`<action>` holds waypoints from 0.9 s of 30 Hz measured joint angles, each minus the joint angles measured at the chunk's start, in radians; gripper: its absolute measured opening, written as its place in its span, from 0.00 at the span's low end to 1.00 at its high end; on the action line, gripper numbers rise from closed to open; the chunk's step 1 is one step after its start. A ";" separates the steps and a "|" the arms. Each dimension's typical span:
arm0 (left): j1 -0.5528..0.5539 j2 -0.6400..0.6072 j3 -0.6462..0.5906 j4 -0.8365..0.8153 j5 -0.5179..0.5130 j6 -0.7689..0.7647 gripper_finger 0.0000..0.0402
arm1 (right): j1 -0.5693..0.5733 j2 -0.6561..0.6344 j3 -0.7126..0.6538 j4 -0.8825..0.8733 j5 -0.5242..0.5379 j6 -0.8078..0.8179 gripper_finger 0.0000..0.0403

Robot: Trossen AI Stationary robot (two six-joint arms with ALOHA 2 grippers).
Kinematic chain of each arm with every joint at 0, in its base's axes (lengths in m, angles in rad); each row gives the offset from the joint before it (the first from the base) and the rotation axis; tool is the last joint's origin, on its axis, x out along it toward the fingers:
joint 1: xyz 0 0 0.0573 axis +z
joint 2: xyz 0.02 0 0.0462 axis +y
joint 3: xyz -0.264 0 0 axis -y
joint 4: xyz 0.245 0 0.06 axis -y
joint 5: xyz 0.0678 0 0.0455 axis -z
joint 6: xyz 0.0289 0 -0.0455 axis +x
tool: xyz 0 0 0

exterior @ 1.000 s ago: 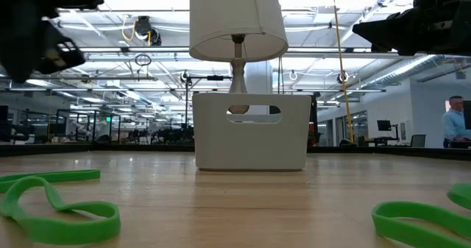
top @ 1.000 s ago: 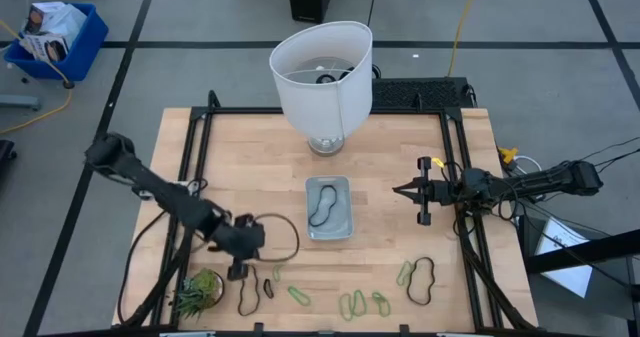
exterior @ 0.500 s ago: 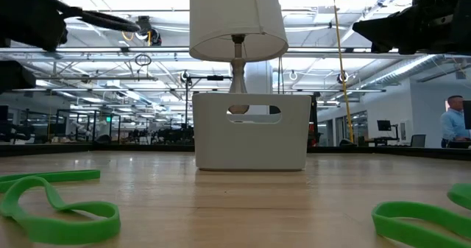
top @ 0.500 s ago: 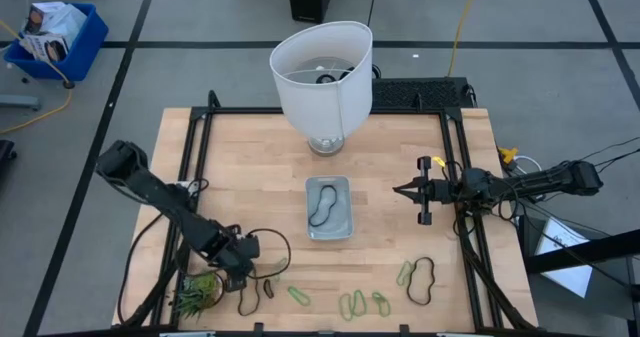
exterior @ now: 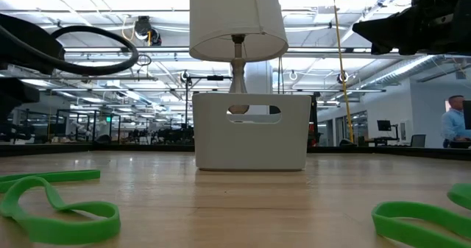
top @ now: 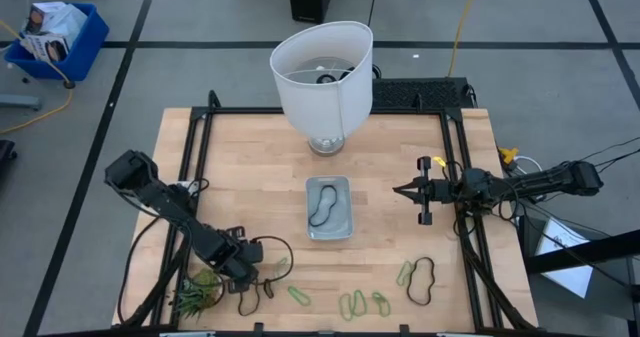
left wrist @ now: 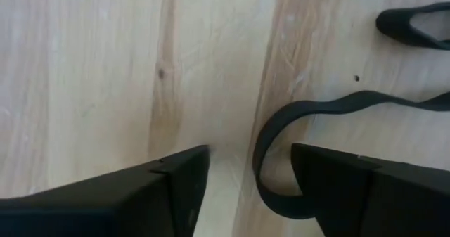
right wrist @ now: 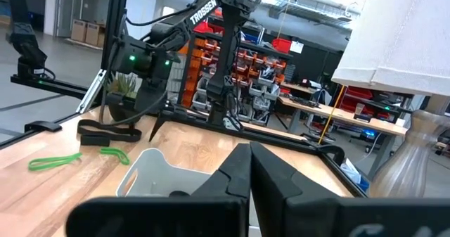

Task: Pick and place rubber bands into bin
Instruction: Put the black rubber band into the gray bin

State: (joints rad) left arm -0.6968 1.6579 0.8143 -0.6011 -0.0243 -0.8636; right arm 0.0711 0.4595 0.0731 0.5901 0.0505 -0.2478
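Note:
My left gripper [top: 247, 277] is open, low over the table near its front left, pointing down. Its two fingers stand on either side of the looped end [left wrist: 264, 159] of a long dark rubber band [top: 248, 294] that lies flat on the wood. Several green bands [top: 352, 302] and another dark band [top: 423, 280] lie along the near edge. The pale bin [top: 328, 209] sits at mid-table with one dark band inside. My right gripper [top: 408, 190] is shut and empty, held level above the table's right side. My left gripper's open fingers [left wrist: 330, 188] come from above and stand astride the dark band's looped end [left wrist: 267, 195]. One finger covers part of the loop. Whether it touches the band, I cannot tell. The band lies slack on the table.
A white lamp [top: 322, 72] stands at the far middle behind the bin. A spiky green plant [top: 197, 290] sits at the near left corner, next to my left gripper. Black frame rails [top: 195, 167] run along the table's sides. Green bands [exterior: 59, 211] lie close to the low camera.
My left gripper has gone down to just over the dark bands near the plant. The bands and the bin have not moved.

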 joint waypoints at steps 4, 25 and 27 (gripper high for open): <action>0.000 -0.010 -0.005 -0.004 -0.004 0.035 0.35 | 0.000 0.000 0.000 0.002 0.000 -0.002 0.00; -0.003 -0.476 -0.009 -0.088 -0.280 0.338 0.02 | 0.000 0.000 0.000 0.001 0.001 -0.003 0.00; -0.010 -0.564 -0.009 -0.119 -0.370 0.363 0.01 | 0.000 0.000 0.000 0.000 0.001 -0.002 0.00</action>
State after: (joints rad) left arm -0.7068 1.0936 0.8051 -0.7201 -0.3944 -0.5010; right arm 0.0711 0.4595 0.0734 0.5903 0.0517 -0.2500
